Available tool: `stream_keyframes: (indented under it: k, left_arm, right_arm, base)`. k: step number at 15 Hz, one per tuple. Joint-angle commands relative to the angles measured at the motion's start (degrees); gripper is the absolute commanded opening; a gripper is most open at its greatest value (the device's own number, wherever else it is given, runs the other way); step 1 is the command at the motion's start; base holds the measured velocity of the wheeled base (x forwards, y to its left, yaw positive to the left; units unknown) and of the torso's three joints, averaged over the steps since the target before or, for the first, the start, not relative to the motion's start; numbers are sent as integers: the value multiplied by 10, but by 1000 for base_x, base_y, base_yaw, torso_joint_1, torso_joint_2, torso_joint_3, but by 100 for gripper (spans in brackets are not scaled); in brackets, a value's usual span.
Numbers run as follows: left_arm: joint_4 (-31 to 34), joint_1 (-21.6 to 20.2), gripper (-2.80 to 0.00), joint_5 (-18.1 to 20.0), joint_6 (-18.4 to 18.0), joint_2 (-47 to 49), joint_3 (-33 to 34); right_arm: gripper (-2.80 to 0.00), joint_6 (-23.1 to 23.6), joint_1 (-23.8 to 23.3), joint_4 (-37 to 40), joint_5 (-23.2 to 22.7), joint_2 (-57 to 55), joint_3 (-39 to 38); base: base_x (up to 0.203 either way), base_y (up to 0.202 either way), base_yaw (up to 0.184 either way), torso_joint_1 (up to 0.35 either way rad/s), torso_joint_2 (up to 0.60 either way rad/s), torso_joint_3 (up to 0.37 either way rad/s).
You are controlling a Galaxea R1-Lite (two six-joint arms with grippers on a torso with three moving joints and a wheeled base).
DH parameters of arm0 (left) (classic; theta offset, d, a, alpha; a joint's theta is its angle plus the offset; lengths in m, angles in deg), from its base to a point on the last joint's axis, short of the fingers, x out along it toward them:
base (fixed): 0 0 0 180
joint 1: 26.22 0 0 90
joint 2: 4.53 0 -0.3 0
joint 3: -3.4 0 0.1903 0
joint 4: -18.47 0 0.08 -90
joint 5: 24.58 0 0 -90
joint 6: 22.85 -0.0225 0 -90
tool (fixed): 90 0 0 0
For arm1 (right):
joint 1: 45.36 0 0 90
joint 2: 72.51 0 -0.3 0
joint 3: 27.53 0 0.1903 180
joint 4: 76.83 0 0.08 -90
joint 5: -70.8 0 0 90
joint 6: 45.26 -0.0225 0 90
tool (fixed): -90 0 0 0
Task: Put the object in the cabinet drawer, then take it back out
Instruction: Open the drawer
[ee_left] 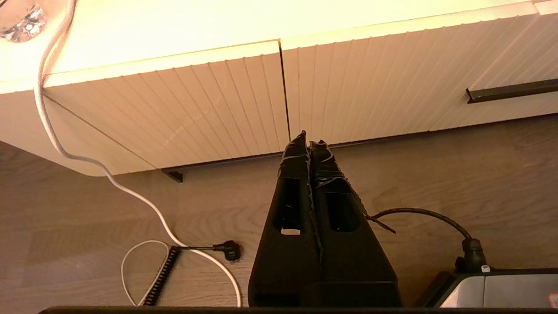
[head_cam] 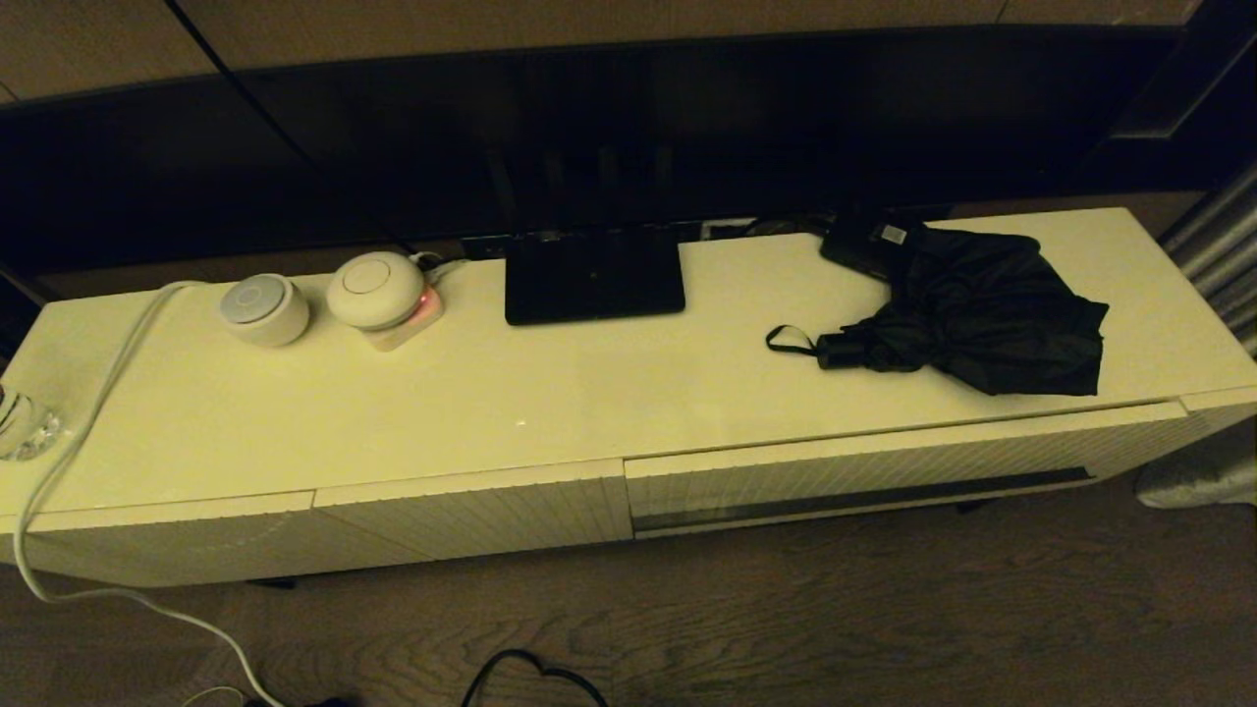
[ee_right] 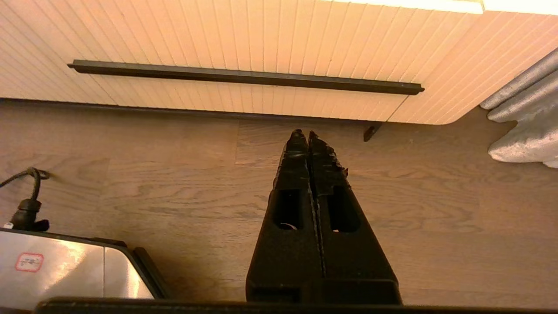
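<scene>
On the right end of the cabinet's tabletop (head_cam: 589,393) lies the umbrella (head_cam: 982,319), black fabric loose and baggy, short handle pointing left with the wrist loop (head_cam: 789,341) flat on the surface. Its far edge sits just beside, possibly touching, a small black box (head_cam: 869,244) with a white label; cannot tell contact for sure.

Drawer (head_cam: 864,471) is directly below the umbrella, shut, ribbed front flush with the neighbouring ribbed panels (head_cam: 471,516), dark handle strip (head_cam: 864,498) running along its lower part.

Other clutter on top: flat black stand (head_cam: 593,275) mid-back, well apart from the umbrella; two round white devices (head_cam: 319,295) further left, one on a base glowing pink; a clear glass item (head_cam: 25,427) at the far left edge. White cable (head_cam: 88,393) runs from the devices over the left front edge down to the floor (head_cam: 884,609). Dark cable loop (head_cam: 535,673) on the floor in front, left of the drawer.

Left hand (ee_left: 309,141): fingers pressed together, gripping nothing, hanging low over the floor in front of the seam between a ribbed panel and the drawer. Right hand (ee_right: 304,137): fingers likewise pressed together, empty, low over the floor facing the drawer's handle strip. Grey curtain (ee_right: 523,126) bunches on the floor by the cabinet's right corner. Neither hand shows in the head view.
</scene>
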Motion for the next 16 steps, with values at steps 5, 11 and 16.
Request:
stream_keyframes:
  k: [5, 11, 16]
  left_arm:
    - [0, 0, -280, 0, 0, 0, 2]
    - [0, 0, -280, 0, 0, 0, 2]
    - [0, 0, -280, 0, 0, 0, 2]
  right_arm:
    - [-280, -2, 0, 0, 0, 0, 0]
    - [-280, -4, 0, 0, 1, -1, 0]
    - [-280, -19, 0, 0, 13, 0, -1]
  base:
    - [0, 0, 0, 0, 0, 0]
    - [0, 0, 0, 0, 0, 0]
    - [0, 0, 0, 0, 0, 0]
